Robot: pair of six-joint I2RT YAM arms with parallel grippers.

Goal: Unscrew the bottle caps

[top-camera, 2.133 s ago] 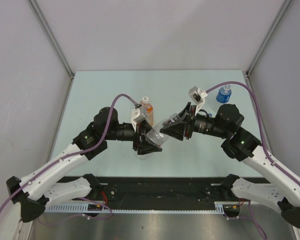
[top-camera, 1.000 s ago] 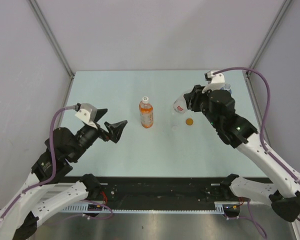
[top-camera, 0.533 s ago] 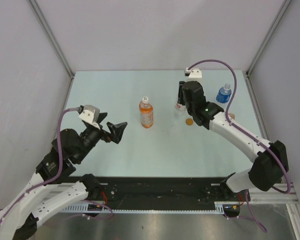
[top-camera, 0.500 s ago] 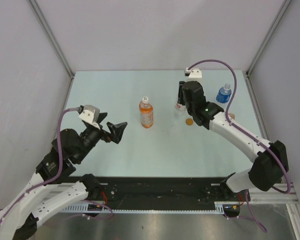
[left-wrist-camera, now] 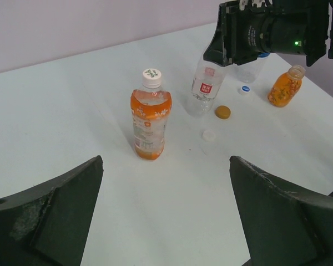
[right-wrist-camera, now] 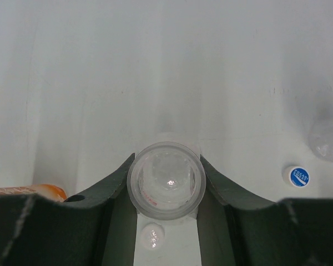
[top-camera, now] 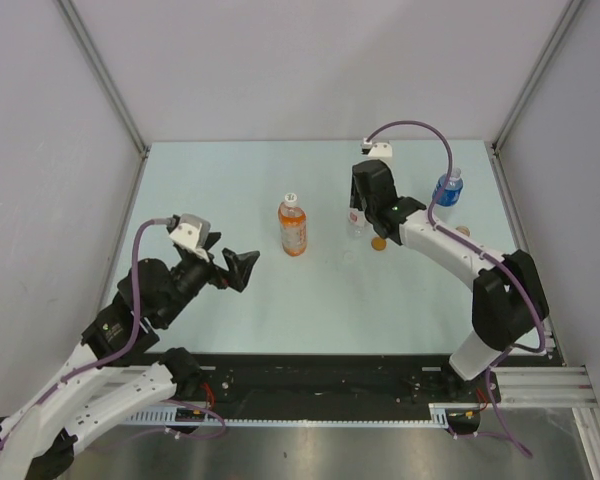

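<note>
**Overhead and wrist views.** The right gripper (right-wrist-camera: 166, 166) points at a slant towards a clear bottle (left-wrist-camera: 205, 86) that stands upright on the pale tabletop (top-camera: 210, 180), right of centre. Its jaws hug the bottle's neck from both sides. The right wrist view looks directly into the open, capless mouth of this bottle.

The left gripper (left-wrist-camera: 165, 177) hangs above the near left part of the tabletop, well apart from every bottle. Its jaws are spread wide with nothing between them.

**Bottle caps.**
- One white cap (left-wrist-camera: 151, 74) sits screwed on an upright orange-drink bottle (left-wrist-camera: 150, 124) near the middle of the tabletop, left of the clear bottle.
- Three caps lie loose on the tabletop:
  - a plain white cap (left-wrist-camera: 209, 135) just in front of the clear bottle;
  - an orange cap (left-wrist-camera: 222, 112) just beside that bottle's base on its right;
  - a blue-and-white cap (left-wrist-camera: 244, 89) a little farther back and to the right.

**Other items.** A small orange bottle (left-wrist-camera: 283, 88) stands to the right of the loose caps. Its neck appears bare, though the detail is too small to be sure. A bottle with a blue label (top-camera: 446, 188) stands at the far right, behind the right arm (top-camera: 450, 250). Whether it carries a cap cannot be told.
</note>
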